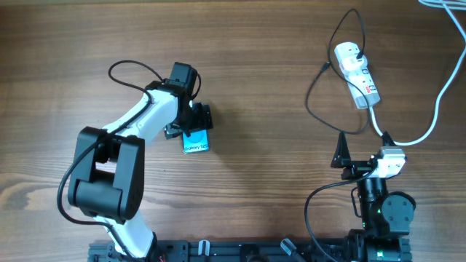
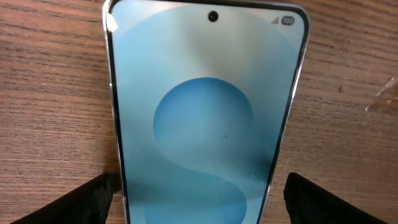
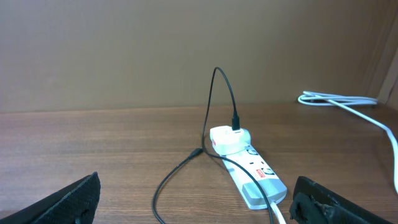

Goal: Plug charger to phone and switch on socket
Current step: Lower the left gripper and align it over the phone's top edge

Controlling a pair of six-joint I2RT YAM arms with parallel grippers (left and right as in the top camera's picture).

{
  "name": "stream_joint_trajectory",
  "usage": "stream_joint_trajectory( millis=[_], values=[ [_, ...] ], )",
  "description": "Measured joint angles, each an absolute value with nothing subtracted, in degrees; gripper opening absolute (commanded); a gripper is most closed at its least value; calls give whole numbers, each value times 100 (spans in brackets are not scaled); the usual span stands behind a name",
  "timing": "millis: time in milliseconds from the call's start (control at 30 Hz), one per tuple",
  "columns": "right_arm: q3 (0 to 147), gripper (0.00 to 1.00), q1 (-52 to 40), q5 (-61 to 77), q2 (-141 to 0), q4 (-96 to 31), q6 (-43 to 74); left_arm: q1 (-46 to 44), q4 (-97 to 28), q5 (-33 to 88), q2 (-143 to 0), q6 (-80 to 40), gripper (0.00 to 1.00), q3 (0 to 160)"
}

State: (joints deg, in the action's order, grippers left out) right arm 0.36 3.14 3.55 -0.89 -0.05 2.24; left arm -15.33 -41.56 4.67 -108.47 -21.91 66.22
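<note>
On the table [image 1: 255, 58] lie one phone [image 1: 196, 142], one socket [image 1: 357, 76] and one charger [image 3: 229, 139]

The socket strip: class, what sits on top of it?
A white adapter block sits plugged into one end of the socket strip, with the black charger cable rising from it. Whatever lies beneath the adapter is covered and cannot be seen.

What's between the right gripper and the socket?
The charger cable loops across bare wood between the right gripper and the socket, whose white cord also trails back there. Right wrist view shows it best.
</note>
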Motion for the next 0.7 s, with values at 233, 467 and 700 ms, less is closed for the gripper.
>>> stream_joint_trajectory(
  millis=[233, 467, 700],
  values=[
    [36, 100, 314, 355, -89, -5, 224, -1601, -4084, 303, -10857, -2145, 90, 6611],
    [36, 100, 314, 357, -89, -5, 224, -1625, -4012, 134, -11010, -2145, 96, 6720],
    [36, 100, 314, 355, -89, -5, 224, -1813, -3955, -93, -11043, -2064, 100, 6746]
  ],
)
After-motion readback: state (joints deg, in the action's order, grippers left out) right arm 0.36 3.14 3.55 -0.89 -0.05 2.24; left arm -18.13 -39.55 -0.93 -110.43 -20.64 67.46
